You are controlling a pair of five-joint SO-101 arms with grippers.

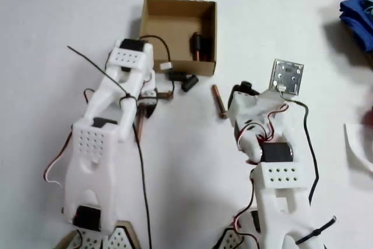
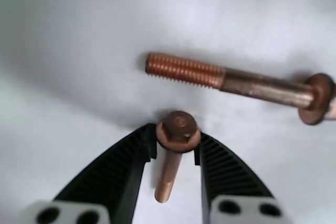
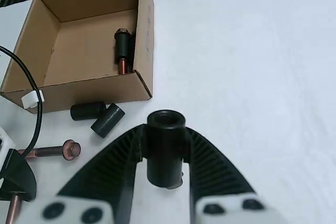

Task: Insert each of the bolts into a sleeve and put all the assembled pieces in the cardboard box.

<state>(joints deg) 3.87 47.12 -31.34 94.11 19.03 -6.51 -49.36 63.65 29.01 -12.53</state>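
Toward six o'clock of the cardboard box [image 1: 178, 67], the bolt [image 2: 178, 129] clamped in the left pincer [image 2: 176, 141] should be lined up squarely with the sleeve [image 3: 165, 156] gripped in the right pincer [image 3: 164, 140] before being pushed home.

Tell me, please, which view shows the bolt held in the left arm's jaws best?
The left wrist view: the bolt sits close up between the jaws, gripped near its head. The high view shows its shaft from above; the right wrist view, a short stretch of it.
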